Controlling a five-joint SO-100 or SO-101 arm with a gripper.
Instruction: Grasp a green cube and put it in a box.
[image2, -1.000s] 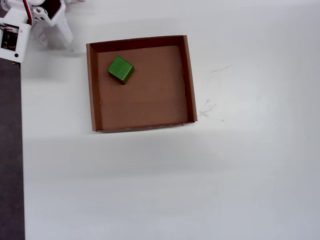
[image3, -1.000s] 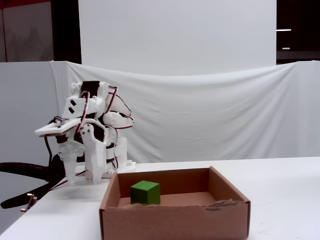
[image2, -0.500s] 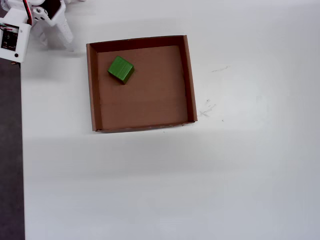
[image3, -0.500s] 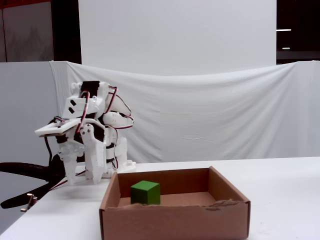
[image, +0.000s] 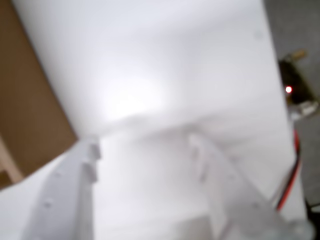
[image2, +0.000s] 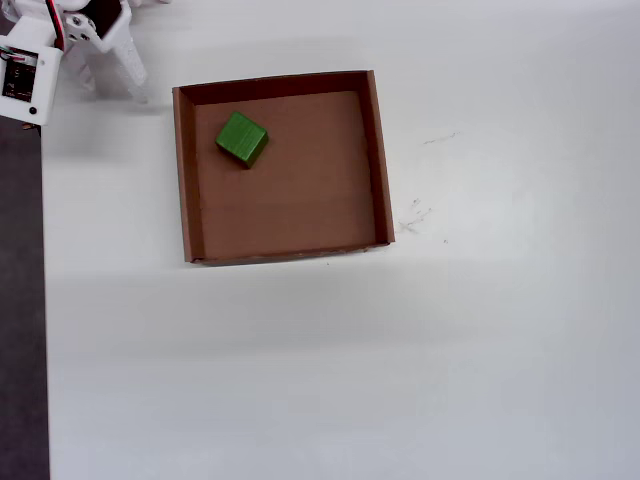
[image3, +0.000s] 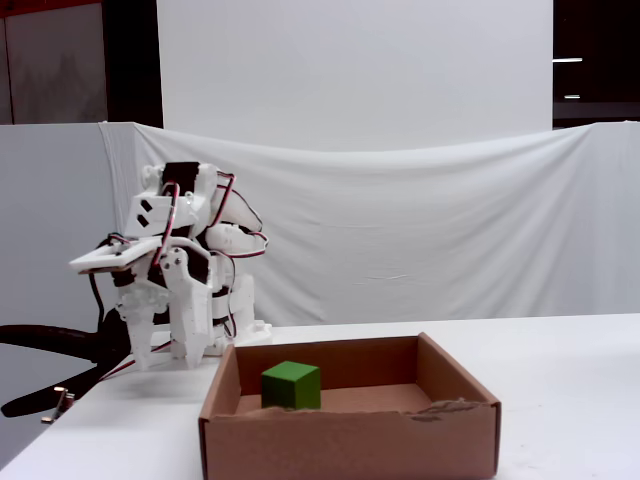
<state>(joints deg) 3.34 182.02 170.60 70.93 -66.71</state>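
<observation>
Closest to the fixed camera stands the front wall of the box (image3: 350, 440), a brown cardboard tray with a slightly torn upper edge. Under everything is the white counter (image2: 400, 360), the largest thing, which fills almost the whole overhead view; a few small dark marks are on it to the right of the box. Behind the counter, in the fixed view, hangs a white cloth (image3: 420, 230). The white arm (image3: 185, 270), with red and black wires, stands folded at the left, beyond the box's back left corner and apart from it. The box (image2: 375, 160) lies on the counter, open at the top, with low walls. Its floor is bare except for the green cube (image2: 242, 138), which rests in the upper left part in the overhead view, near the corner but not touching the walls, and turned a little against them. The fingers (image: 145, 150) appear blurred in the wrist view, spread apart with only white counter between them, holding nothing; a brown piece of the box shows at the left edge there.
</observation>
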